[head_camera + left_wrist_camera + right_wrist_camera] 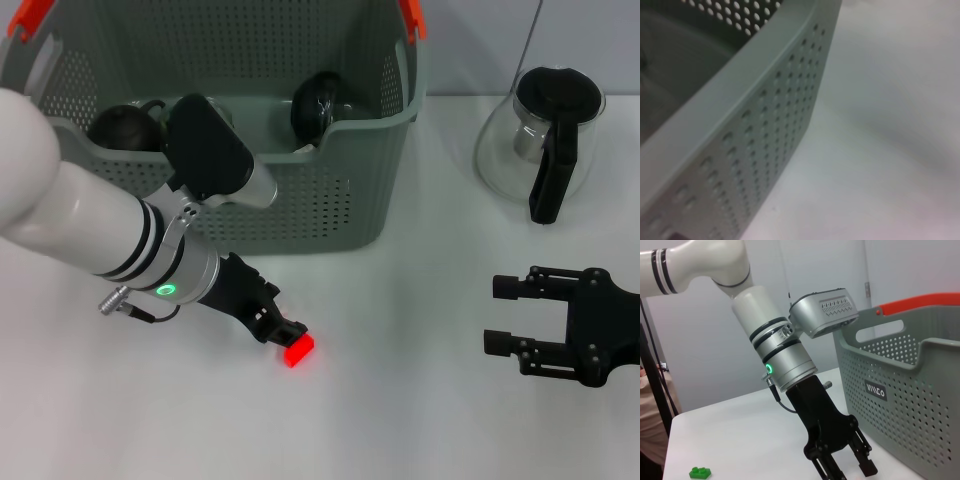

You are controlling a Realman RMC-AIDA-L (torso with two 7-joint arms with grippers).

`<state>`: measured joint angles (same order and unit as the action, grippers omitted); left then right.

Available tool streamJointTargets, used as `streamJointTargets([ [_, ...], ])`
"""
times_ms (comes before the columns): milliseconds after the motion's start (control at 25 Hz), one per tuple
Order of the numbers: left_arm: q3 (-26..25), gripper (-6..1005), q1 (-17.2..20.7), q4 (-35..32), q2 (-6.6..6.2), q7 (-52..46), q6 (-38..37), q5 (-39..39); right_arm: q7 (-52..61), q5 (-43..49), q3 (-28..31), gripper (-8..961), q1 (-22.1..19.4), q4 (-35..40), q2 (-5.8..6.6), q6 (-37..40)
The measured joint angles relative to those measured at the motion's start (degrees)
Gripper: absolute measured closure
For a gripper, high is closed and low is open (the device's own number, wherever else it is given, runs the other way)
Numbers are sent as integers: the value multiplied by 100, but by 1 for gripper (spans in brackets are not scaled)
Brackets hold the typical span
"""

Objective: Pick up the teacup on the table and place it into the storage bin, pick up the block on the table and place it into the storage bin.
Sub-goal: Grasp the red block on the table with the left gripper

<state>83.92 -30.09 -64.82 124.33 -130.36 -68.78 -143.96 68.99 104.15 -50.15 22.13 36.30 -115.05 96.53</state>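
Observation:
A small red block [297, 350] lies on the white table in front of the storage bin [330, 215], a grey perforated basket with orange clips. My left gripper [283, 332] reaches down right beside the block, its tips at the block's far-left edge. In the right wrist view the left gripper [850, 471] stands open with nothing between its fingers. A dark teacup [125, 125] lies inside the bin at its left, and another dark rounded cup [320, 105] lies at its right. My right gripper [520, 315] rests open at the table's right. The left wrist view shows the bin's wall [765, 150] and the table beside it.
A glass teapot [540, 140] with a black lid and handle stands at the back right, beside the bin. A small green block [700, 472] lies on the table beyond the left arm. The bin's labelled end wall [900, 405] faces the right wrist camera.

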Motion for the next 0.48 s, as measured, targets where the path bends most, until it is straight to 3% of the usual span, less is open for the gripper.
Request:
streamJointTargets([
  [280, -87, 373, -101, -35, -8, -129, -426, 67, 1, 0, -3, 253, -12, 0, 0, 40],
  [480, -121, 374, 360, -789, 8, -42, -797, 300, 1, 0, 10, 253, -33, 0, 0, 86],
])
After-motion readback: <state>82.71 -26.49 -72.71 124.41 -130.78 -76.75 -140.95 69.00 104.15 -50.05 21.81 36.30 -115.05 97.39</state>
